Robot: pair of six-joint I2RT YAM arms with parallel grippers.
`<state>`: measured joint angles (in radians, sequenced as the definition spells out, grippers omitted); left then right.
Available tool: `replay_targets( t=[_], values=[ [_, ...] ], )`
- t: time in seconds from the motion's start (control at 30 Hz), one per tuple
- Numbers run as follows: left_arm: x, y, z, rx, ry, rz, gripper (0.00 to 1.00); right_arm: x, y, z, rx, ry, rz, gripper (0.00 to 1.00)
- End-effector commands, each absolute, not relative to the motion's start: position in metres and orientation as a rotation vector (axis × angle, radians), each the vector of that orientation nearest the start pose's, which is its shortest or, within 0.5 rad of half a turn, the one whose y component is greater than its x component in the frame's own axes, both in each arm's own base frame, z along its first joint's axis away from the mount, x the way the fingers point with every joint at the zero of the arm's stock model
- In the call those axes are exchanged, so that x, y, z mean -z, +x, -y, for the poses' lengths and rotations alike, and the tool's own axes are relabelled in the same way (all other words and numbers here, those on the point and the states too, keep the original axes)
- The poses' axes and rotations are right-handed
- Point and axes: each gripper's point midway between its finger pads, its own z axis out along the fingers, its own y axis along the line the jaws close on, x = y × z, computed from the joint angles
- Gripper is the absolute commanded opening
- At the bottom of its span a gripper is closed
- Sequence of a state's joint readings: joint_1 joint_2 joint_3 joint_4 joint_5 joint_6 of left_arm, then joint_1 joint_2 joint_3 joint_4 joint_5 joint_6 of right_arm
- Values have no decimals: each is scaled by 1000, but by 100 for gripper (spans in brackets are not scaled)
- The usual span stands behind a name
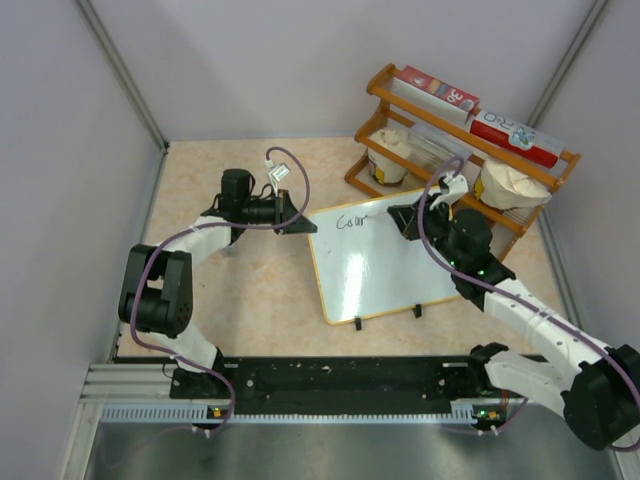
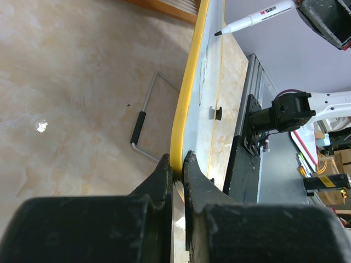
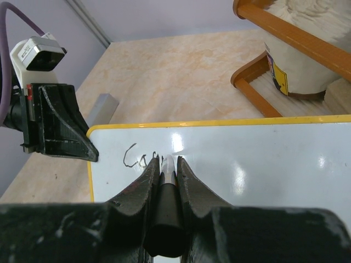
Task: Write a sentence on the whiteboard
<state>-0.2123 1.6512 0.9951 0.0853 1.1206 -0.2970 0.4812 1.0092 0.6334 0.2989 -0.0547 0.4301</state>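
Observation:
The whiteboard, white with a yellow rim, lies tilted on the table with two black feet at its near edge. Black lettering, roughly "Cour", sits near its top left corner and also shows in the right wrist view. My left gripper is shut on the board's yellow rim at the left corner. My right gripper is shut on a black-and-white marker, its tip on the board just right of the letters. The marker also shows in the left wrist view.
A wooden rack with boxes and white cups stands at the back right, close behind the right gripper. A wire stand leg lies on the table under the board. Grey walls enclose the table.

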Motion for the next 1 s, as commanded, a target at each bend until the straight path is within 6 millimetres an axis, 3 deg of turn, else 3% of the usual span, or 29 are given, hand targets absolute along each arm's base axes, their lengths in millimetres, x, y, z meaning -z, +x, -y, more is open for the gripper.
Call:
replay_targets(
  t=[0.0,0.97],
  values=[
    [-143,316,244,1375,744,-2012,0,-283,315,-194,-766,-78,-1583,0],
    [-142,316,244,1373,745,-2018,0,-249,321,-179,-679,-42,-1669,0]
  ],
)
